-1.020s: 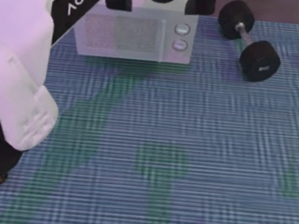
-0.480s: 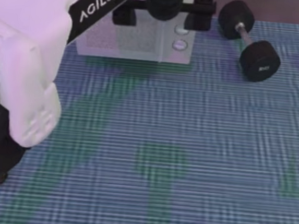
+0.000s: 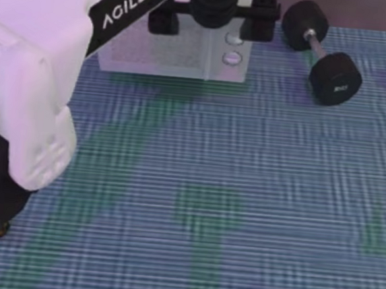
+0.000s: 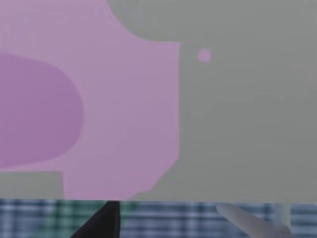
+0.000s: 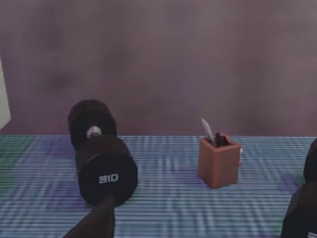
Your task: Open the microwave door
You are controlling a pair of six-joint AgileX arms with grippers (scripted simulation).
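Pale microwave door point(image 3: 157, 47) shut — left gripper point(image 3: 211, 14) above it

— Any legible markings from your station?

— I read "AGILE" in white capitals, followed by a red mark, on the black band of my left arm point(image 3: 127, 7). On the dumbbell point(image 5: 101, 168) end face, the right wrist view shows white characters resembling "810".

— Anything else?

— Nothing readable.

Top view overhead, left wrist close against microwave point(image 4: 237, 124), right wrist low, facing dumbbell point(image 5: 101, 163)
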